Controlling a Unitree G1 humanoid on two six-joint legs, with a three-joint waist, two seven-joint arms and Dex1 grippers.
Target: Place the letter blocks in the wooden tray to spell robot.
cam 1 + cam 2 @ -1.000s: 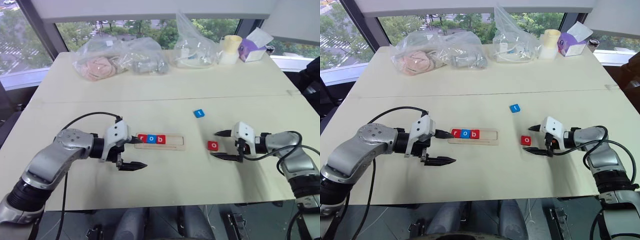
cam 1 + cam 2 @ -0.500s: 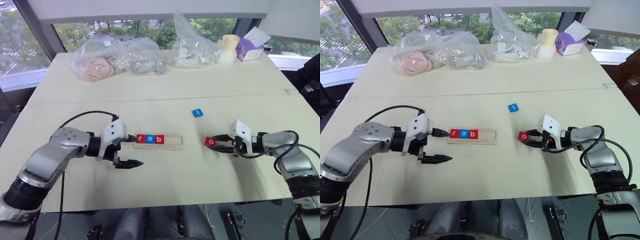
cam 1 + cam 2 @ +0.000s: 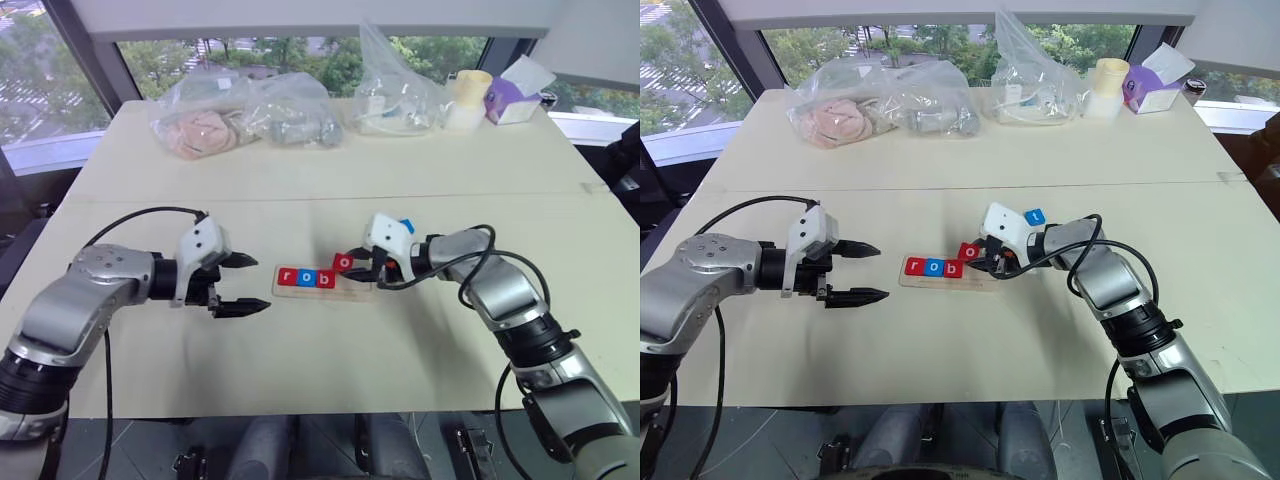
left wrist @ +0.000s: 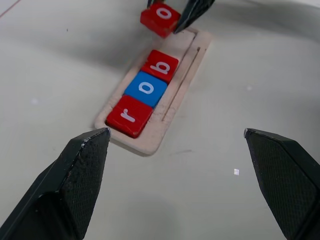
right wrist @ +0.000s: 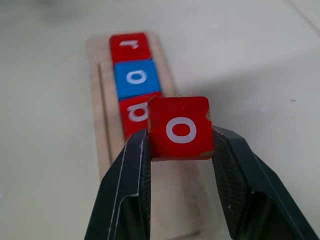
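While tray point(image 3: 355, 293) tiles read r, o, b, right claw point(image 5: 180, 145) grips red "o" tile point(image 5: 180, 127), left claw point(image 3: 243, 284) spread wide.

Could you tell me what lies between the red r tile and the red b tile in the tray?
The blue o tile, touching both in the left wrist view.

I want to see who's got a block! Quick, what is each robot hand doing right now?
Left gripper: open, holding nothing.
Right gripper: shut on the red o block, above the wooden tray.
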